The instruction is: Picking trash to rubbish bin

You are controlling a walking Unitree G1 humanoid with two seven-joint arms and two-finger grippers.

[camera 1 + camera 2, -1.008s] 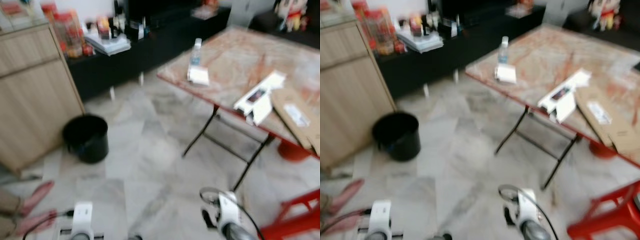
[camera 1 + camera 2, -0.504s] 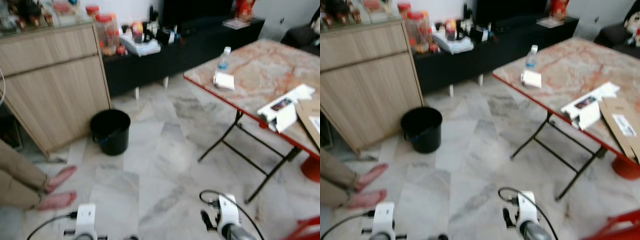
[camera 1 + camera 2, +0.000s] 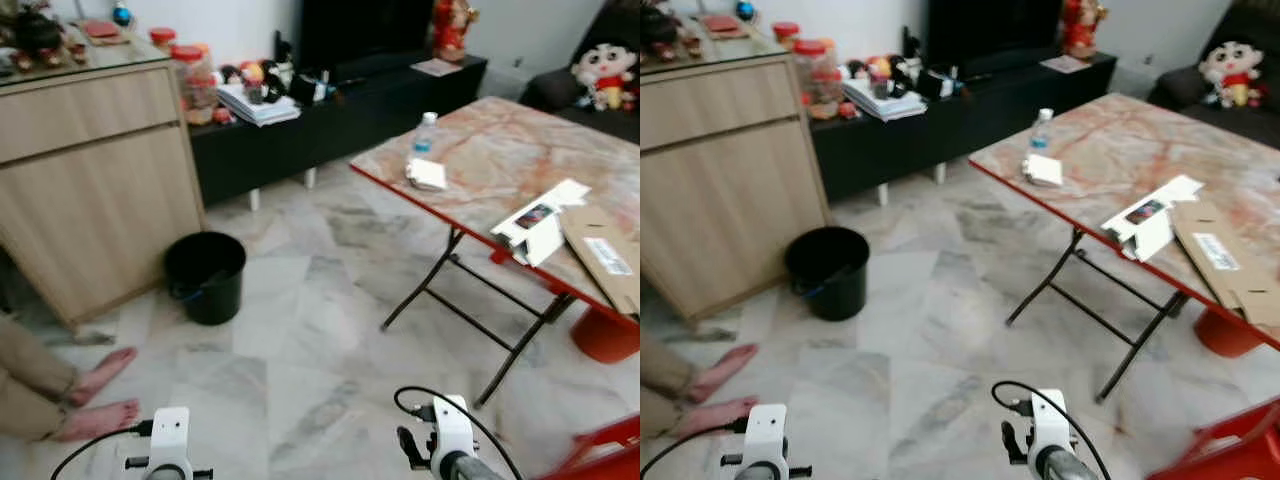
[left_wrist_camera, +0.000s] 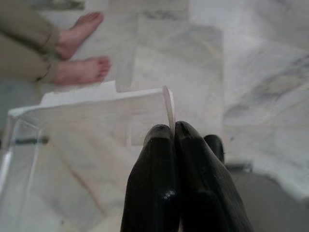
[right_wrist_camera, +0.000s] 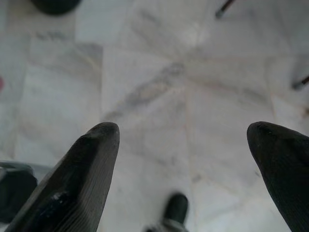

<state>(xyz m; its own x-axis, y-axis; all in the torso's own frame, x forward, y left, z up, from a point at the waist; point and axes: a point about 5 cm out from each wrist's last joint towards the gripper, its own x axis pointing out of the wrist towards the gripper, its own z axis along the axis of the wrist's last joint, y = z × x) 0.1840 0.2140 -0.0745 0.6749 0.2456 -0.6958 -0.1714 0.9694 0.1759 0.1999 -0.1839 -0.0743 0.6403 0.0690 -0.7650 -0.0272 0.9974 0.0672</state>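
Trash in hand, bin ahead on the left

Your left claw is clamped on the thin rim of a clear plastic tray: light, slippery, easily cracked, so keep the pinch at the corner. The black bin stands by the wooden cabinet. Your right claw hangs spread apart over the floor.

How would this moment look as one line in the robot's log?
left gripper: jaws shut on clear plastic container | right gripper: jaws open, idle | black bin: ahead-left on floor
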